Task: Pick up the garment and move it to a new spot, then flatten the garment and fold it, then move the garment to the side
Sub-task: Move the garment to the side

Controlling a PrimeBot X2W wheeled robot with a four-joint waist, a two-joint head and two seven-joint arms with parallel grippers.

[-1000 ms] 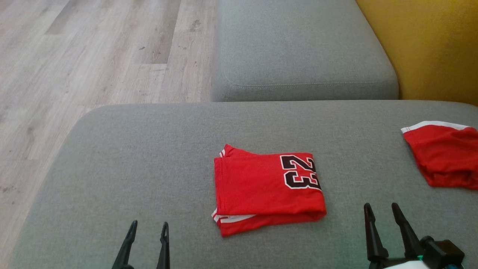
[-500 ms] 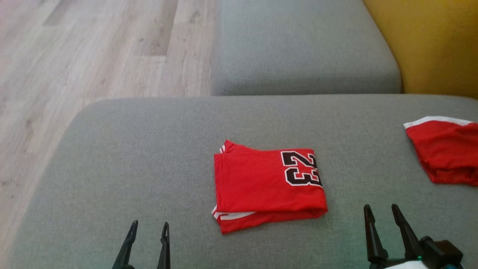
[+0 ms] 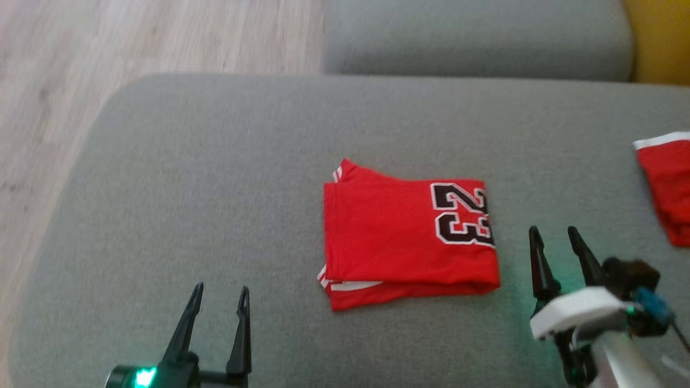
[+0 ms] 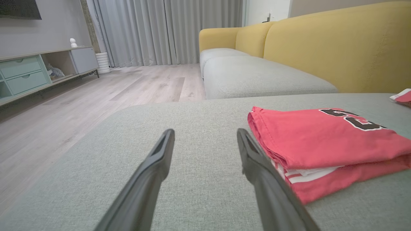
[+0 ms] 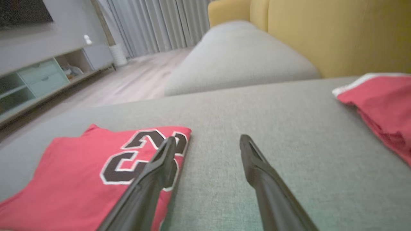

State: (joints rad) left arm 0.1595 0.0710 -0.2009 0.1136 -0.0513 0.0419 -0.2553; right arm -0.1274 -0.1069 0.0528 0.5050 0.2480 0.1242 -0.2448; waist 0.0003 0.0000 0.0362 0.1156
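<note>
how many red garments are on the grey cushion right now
2. A folded red jersey numbered 23 lies in the middle of the grey cushion. A second red garment with white trim lies to its right, cut off by the head view's edge; more may lie beyond.

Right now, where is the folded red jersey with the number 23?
In the head view, the folded jersey lies on the grey seat cushion, between the left gripper and right gripper.

The garment (image 3: 399, 237) lies on the cushion (image 3: 188, 178) between both grippers: ahead and right of the left gripper (image 3: 222, 288), just left of the right gripper (image 3: 553, 230). A second garment (image 3: 668, 188) lies on it well right of the right gripper.
</note>
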